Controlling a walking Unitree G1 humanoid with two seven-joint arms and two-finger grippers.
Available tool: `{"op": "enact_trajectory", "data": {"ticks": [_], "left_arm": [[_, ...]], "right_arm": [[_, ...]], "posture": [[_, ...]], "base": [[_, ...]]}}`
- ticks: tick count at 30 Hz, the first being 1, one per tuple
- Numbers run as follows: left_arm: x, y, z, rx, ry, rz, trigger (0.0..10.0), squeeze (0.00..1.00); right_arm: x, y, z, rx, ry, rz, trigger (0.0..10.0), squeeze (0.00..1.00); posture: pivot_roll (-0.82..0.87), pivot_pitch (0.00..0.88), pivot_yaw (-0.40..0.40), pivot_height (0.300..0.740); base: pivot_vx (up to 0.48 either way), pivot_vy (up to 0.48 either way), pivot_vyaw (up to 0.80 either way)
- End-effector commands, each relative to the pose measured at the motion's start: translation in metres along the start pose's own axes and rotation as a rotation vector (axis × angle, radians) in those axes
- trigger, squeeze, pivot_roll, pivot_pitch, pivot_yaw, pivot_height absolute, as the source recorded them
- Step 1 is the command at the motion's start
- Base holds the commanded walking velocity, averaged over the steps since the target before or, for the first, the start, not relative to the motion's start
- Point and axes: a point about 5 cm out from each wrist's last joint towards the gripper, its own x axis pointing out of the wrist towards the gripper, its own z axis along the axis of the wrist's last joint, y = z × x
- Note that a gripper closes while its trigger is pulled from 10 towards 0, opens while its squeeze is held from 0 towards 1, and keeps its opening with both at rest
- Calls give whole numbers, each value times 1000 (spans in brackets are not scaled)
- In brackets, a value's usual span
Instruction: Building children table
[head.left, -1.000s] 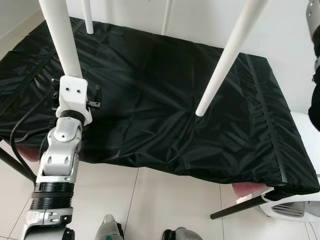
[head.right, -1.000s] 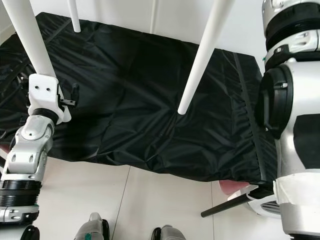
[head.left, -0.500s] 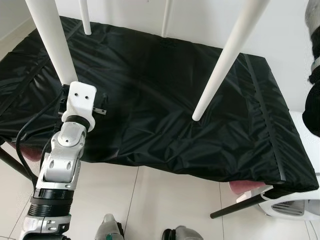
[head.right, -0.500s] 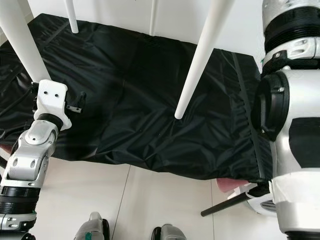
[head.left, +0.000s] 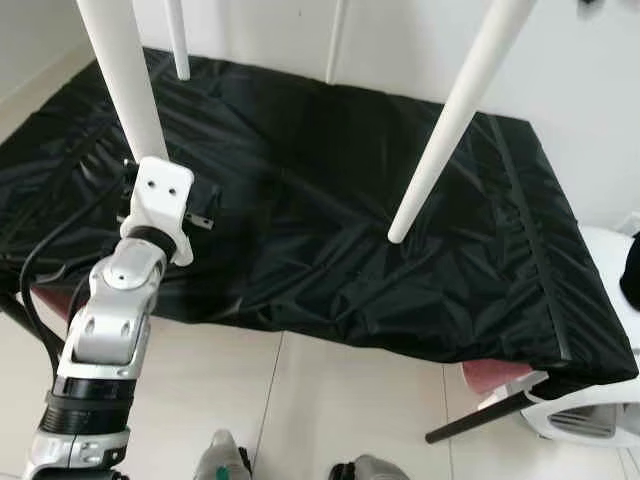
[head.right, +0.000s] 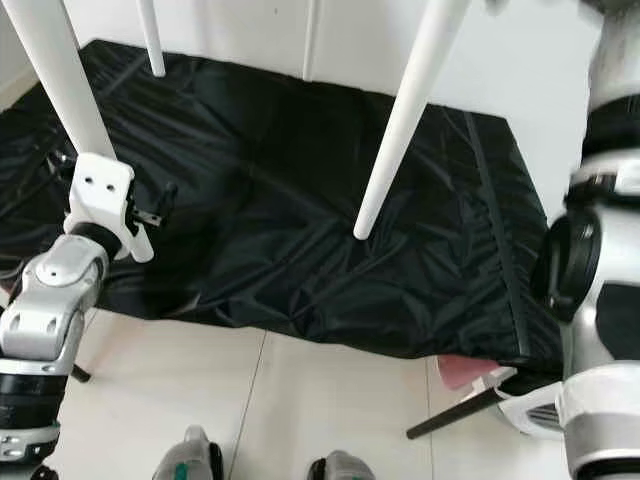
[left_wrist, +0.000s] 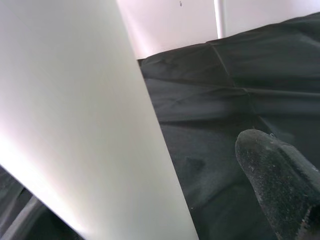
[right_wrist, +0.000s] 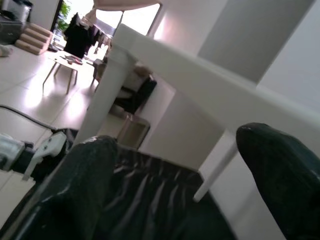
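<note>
The white children's table stands upright on a black cloth-covered surface (head.left: 330, 200). Its near right leg (head.left: 440, 135) ends with its tip on the cloth, and two far legs (head.left: 178, 40) stand at the back. My left gripper (head.left: 165, 195) is shut on the lower end of the near left leg (head.left: 120, 80); in the left wrist view that leg (left_wrist: 80, 120) lies against one black finger (left_wrist: 280, 195). My right gripper (right_wrist: 175, 165) is raised high and open just under the table's white rail (right_wrist: 210, 85), fingers (right_wrist: 75, 195) wide apart.
The black cloth hangs over the front edge (head.left: 400, 335) above a tiled floor (head.left: 330, 410). A black stand leg (head.left: 480, 418) and a white object (head.left: 590, 415) sit at the lower right. A black cable (head.left: 35, 260) trails by my left arm.
The head camera shifted slightly. My right arm has come down a little at the right edge of the eye views. The left gripper stays on the near left leg, nudged a little.
</note>
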Motion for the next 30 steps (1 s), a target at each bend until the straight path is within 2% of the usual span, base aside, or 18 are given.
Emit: {"op": "enact_trajectory", "data": {"ticks": [1,2,4,5,7,9,10,12,13,15,16,18,21,23,26,27,29,30], "left_arm": [[-1,-7,2,2,-11,-58,10000,0],[-1,-7,2,2,-11,-58,10000,0],[0,-7,1,9,-8,-82,10000,0],[0,-7,1,9,-8,-82,10000,0],[0,-12,-5,6,-4,-108,10000,0],[0,-12,-5,6,-4,-108,10000,0],[-1,-18,-7,-24,-10,-128,10000,0],[-1,-18,-7,-24,-10,-128,10000,0],[-3,-23,-11,-34,-8,-144,10000,0],[-7,-36,-18,-58,-14,-179,10000,0],[-7,-36,-18,-58,-14,-179,10000,0],[-9,-44,-22,-95,-16,-201,10000,0],[-12,-52,-24,-147,-18,-215,10000,0],[-12,-61,-29,-201,-15,-207,10000,0],[-12,-64,-31,-219,-15,-192,10000,0],[-13,-65,-34,-254,-14,-138,10000,0],[-12,-64,-36,-268,-13,-109,10000,0],[-12,-61,-38,-292,-11,-29,10000,0]], "right_arm": [[-2,3,5,-21,14,29,10000,0],[-2,3,5,-21,14,29,10000,0],[-18,25,-33,108,94,11,10000,0],[-18,25,-33,108,94,11,10000,0],[-37,64,-78,264,170,-23,10000,0],[-37,64,-78,264,170,-23,10000,0],[-40,83,-93,330,199,-35,10000,0],[-40,83,-93,330,199,-35,10000,0],[-41,102,-106,395,211,-47,10000,0],[-32,141,-127,509,211,-68,10000,0],[-32,141,-127,509,211,-68,10000,0],[-25,161,-137,572,197,-101,10000,0],[-19,170,-144,578,174,-167,10000,0],[-8,188,-156,612,164,-245,10000,0],[-4,194,-161,617,166,-304,10000,0],[3,202,-166,604,172,-417,10000,0],[5,204,-167,598,174,-463,10000,0],[8,206,-171,614,171,-583,10000,0]], "posture": [[-27,0,-68,740],[-27,0,-68,740],[-33,0,-62,740],[-33,0,-62,740],[-35,0,-55,740],[-35,0,-55,740],[-32,0,-57,740],[-32,0,-57,740],[-33,0,-59,740],[-17,1,-70,740],[-17,1,-70,740],[-8,8,-76,740],[-6,9,-77,740],[17,14,-89,740],[18,15,-89,740],[27,17,-92,740],[27,17,-92,740],[31,13,-97,740]], "base": [[0,0,0],[0,0,0],[0,0,0],[0,0,0],[0,0,0],[0,0,0],[0,0,0],[0,0,0],[0,0,0],[0,0,0],[0,0,0],[0,0,0],[0,0,0],[0,0,0],[0,0,0],[0,0,0],[0,0,0],[0,0,0]]}}
